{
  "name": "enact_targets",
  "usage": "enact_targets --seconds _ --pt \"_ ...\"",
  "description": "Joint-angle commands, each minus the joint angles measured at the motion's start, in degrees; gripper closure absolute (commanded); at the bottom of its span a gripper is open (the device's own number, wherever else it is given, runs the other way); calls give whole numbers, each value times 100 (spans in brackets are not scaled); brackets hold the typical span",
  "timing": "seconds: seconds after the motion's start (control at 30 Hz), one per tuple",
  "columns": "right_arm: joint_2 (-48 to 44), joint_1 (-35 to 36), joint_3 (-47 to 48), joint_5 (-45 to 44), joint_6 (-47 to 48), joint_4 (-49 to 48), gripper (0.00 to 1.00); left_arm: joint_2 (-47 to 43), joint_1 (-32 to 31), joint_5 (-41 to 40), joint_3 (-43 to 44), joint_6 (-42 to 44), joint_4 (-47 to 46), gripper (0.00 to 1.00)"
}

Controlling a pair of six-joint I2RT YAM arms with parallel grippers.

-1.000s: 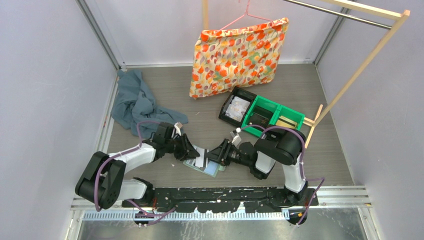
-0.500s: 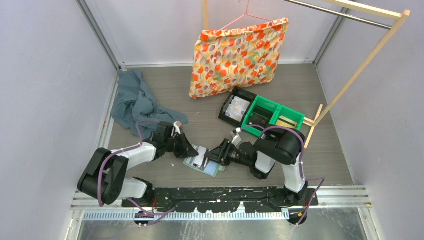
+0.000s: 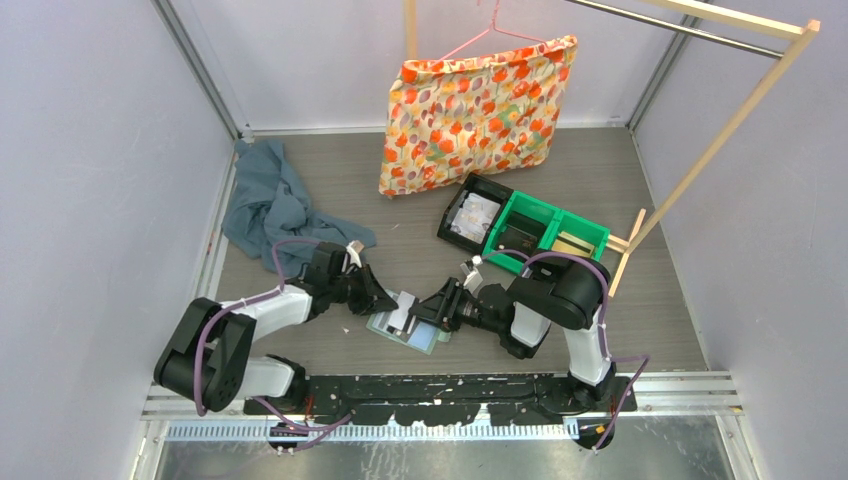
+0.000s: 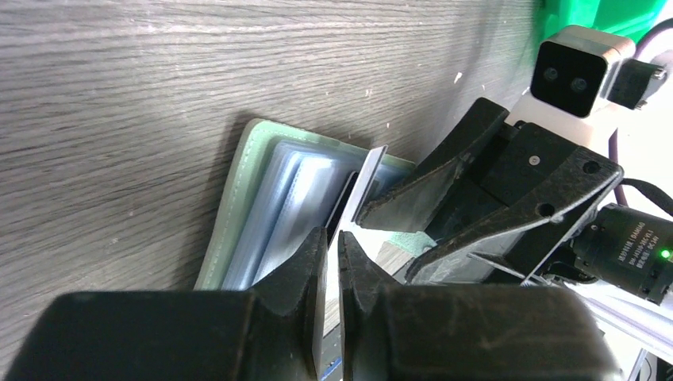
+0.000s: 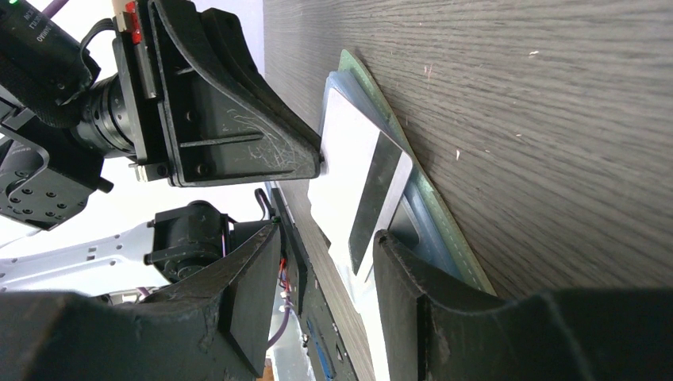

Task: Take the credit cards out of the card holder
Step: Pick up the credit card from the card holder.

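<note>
The pale sage-green card holder (image 3: 415, 333) lies open on the table between the two arms; it also shows in the left wrist view (image 4: 238, 186) and the right wrist view (image 5: 432, 206). My left gripper (image 3: 390, 303) is shut on a whitish credit card (image 3: 403, 312) with a dark stripe, held edge-on above the holder's clear pockets (image 4: 367, 178) (image 5: 357, 171). My right gripper (image 3: 432, 308) is open, with one finger (image 5: 428, 294) pressing on the holder's right part.
A blue-grey cloth (image 3: 270, 205) lies at the left rear. Green and black bins (image 3: 525, 230) stand behind the right arm. A flowered cloth (image 3: 475, 110) hangs on a hanger from a wooden rack (image 3: 720, 140).
The left gripper has closed further on the card. The right arm has stayed put.
</note>
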State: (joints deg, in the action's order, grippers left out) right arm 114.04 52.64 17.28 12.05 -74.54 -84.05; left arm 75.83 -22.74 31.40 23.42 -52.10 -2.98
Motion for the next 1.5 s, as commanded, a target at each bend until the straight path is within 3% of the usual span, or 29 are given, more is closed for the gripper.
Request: enact_targets --seconds 0.0,0.7,0.87,1.0,1.13,1.3,1.47 --pt "162 19 105 -53 116 204 48 -253 -59 514 -57 -72 -82 88" --pt "156 19 127 -19 118 205 48 -93 -299 467 61 68 122 86" --pt "139 23 118 -19 118 205 48 -235 -305 321 109 108 301 98" --pt "-81 16 -35 -40 107 208 47 -586 -310 112 258 195 906 99" --pt "-768 -53 -372 -46 111 353 37 -1172 -310 -101 605 373 1738 100" --pt "-2249 -304 -733 52 126 1349 31 -1697 -310 -180 1229 -447 2781 100" --pt "-4783 -374 -298 -293 870 4779 22 -1599 -310 -872 2303 -1106 4817 100"
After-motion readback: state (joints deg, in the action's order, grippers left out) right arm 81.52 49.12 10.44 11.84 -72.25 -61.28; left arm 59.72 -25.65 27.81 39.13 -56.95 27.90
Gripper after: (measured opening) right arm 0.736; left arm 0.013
